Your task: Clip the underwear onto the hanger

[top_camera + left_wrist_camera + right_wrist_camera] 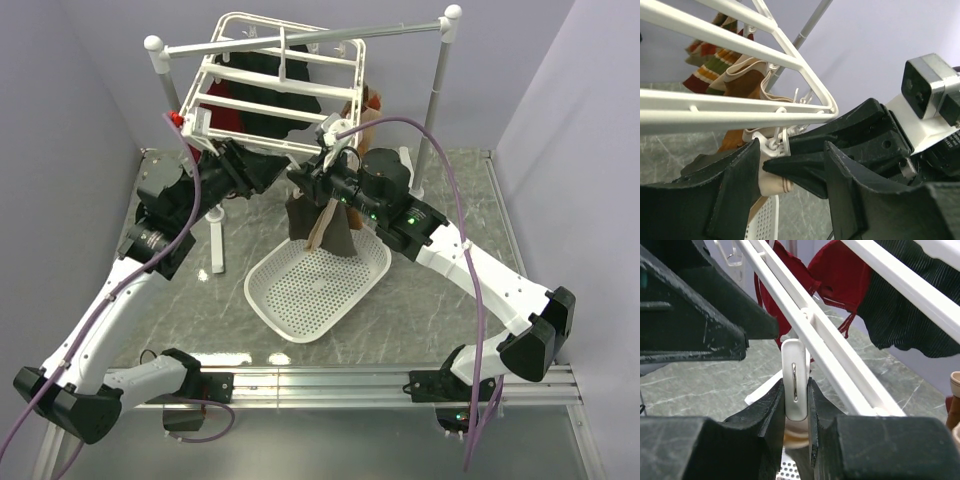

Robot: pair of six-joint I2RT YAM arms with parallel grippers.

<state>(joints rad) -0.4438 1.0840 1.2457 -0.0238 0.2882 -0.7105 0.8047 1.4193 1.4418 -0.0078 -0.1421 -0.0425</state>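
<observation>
Over grey marbled table (470,200) and white basket (320,290): underwear (343,235) dangling from the near edge of the tilted hanger (715,114), beige waistband up at a white clip (795,370). Right gripper (796,390) pinched narrow on that clip. Left gripper (792,170) spread apart, flanking clip and waistband.

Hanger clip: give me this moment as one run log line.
stage: clipping | right end effector: pinching clip on hanger | left end effector: open around waistband | underwear: hanging over basket
</observation>
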